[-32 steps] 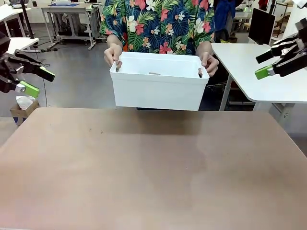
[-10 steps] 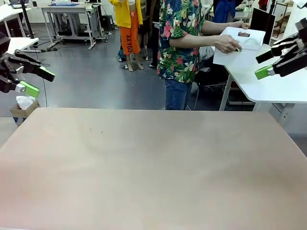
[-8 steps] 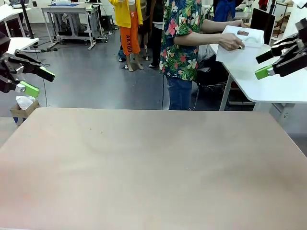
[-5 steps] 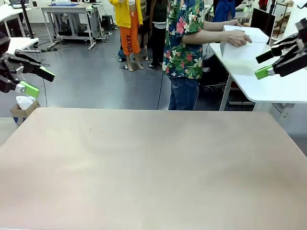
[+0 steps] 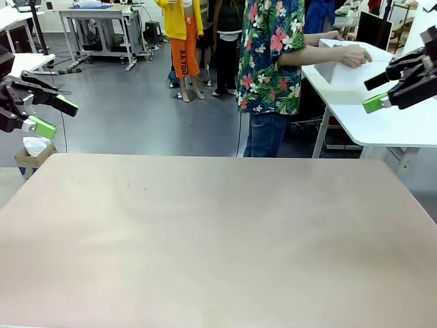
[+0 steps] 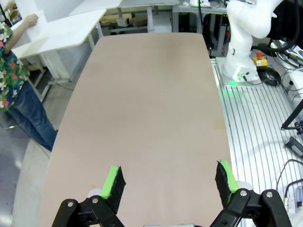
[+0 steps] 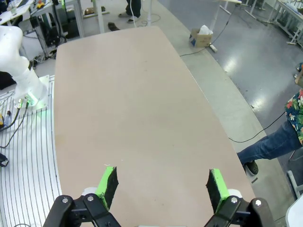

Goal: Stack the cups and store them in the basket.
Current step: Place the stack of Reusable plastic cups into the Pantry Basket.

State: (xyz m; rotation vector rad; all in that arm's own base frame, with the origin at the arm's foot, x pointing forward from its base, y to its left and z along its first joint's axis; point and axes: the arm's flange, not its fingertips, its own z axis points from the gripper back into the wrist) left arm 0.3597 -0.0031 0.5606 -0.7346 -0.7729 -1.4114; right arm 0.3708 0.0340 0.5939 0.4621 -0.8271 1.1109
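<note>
Resting basket (image 5: 345, 68) on side table (image 5: 382, 116); large letters on the orange trousers in the background.

The left gripper (image 5: 49, 115) hangs spread wide and empty off the counter's (image 5: 218, 239) far-left corner. The right gripper (image 5: 375, 91) hangs likewise, fingers (image 7: 108, 185) parted and holding nothing, beyond the far-right corner.

lettering on the orange trousers in the background

The table (image 5: 218, 239) looks matt, smooth, wood-like; the basket (image 5: 348, 68) seems smooth white plastic.
</note>
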